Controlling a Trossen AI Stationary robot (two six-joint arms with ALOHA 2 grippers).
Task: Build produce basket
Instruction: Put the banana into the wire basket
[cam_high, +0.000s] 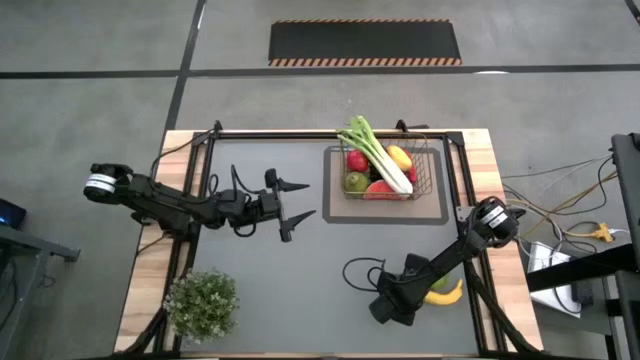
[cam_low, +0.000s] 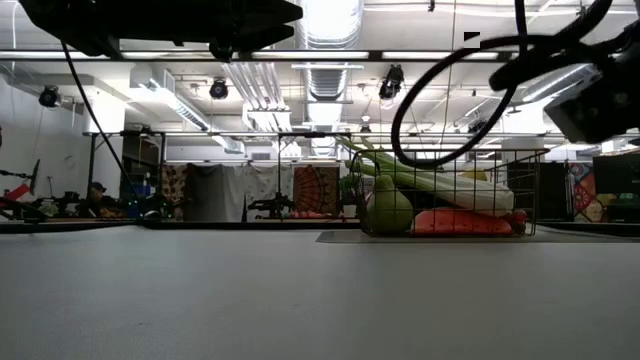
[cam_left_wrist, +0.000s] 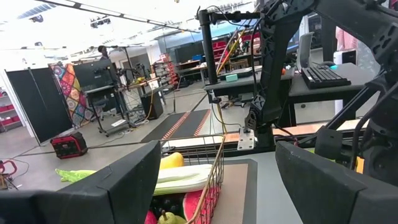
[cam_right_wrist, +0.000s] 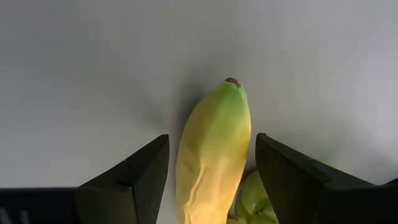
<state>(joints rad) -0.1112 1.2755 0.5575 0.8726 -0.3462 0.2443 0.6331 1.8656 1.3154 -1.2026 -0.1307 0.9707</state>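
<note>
The wire basket (cam_high: 383, 172) stands on a dark mat at the table's far right, holding a leek (cam_high: 378, 152), a red apple (cam_high: 356, 161), a yellow-orange fruit (cam_high: 400, 157) and other produce; it also shows in the low view (cam_low: 450, 195) and the left wrist view (cam_left_wrist: 205, 168). A banana (cam_high: 446, 292) lies on the table near the right front edge. My right gripper (cam_right_wrist: 211, 168) is open, pointing down, one finger on either side of the banana (cam_right_wrist: 214, 155) without touching it. My left gripper (cam_high: 305, 200) is open and empty at the table's middle, left of the basket.
A bushy potted plant (cam_high: 202, 303) stands at the front left corner. A small green piece (cam_right_wrist: 256, 198) lies against the banana. A black cable (cam_high: 362, 272) loops beside my right arm. Bare grey table (cam_high: 300, 280) lies between the arms.
</note>
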